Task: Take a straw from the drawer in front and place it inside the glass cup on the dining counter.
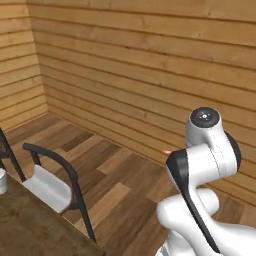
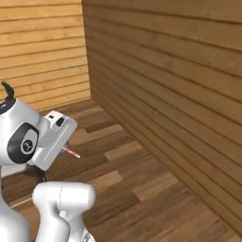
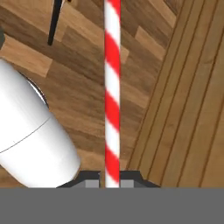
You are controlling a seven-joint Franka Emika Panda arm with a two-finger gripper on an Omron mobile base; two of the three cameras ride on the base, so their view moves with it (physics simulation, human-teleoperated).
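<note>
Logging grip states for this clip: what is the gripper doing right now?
Gripper: shut on the red-and-white striped straw, which sticks straight out from between the fingertips, above the wood floor.

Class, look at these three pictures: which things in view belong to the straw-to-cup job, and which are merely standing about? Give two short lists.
Part of the job:
- the straw, red-and-white striped, held in the shut gripper
- the dining counter, its dark wood corner at lower left
- a whitish cup-like thing at the picture's edge, possibly the glass cup

Just standing about:
- the black chair with a white seat
- the plank wall
- the wood floor
</note>
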